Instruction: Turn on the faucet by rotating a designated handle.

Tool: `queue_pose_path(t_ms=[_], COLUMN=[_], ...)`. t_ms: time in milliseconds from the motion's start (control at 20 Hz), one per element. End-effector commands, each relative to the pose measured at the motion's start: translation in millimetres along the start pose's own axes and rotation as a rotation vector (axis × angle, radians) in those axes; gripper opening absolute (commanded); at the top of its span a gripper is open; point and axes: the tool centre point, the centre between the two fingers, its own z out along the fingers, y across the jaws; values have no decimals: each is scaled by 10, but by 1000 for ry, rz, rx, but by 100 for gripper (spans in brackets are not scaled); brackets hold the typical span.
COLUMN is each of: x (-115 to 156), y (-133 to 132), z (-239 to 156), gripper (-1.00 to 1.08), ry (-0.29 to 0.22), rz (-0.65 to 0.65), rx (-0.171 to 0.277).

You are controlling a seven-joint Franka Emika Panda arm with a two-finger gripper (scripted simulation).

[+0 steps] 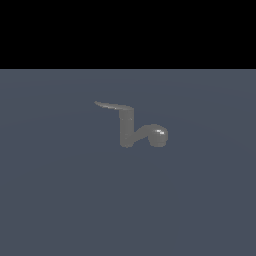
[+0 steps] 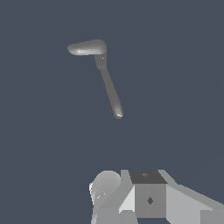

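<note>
Inspector: Stage?
Assessor: Approach. The faucet (image 1: 128, 131) stands alone on the floor (image 1: 50, 200), handle (image 1: 113, 105) untouched. The gripper (image 2: 131, 197) hangs well apart; opening cannot be determined. Next: reach the blade's tip.

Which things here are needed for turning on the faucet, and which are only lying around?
Needed:
- faucet
- handle, the thin lever at the top of the post
- gripper, only partly seen in the wrist view, away from the faucet

Lying around:
- nothing else; only the bare floor
</note>
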Motion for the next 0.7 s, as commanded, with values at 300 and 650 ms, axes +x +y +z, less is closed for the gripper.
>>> queue_pose_path(t_ms=[300,650], x=[-13,-20], y=[28,39], z=[88,122], gripper=[-100,-100], ry=[-34,-47], rz=[31,43], rx=[-8,-11])
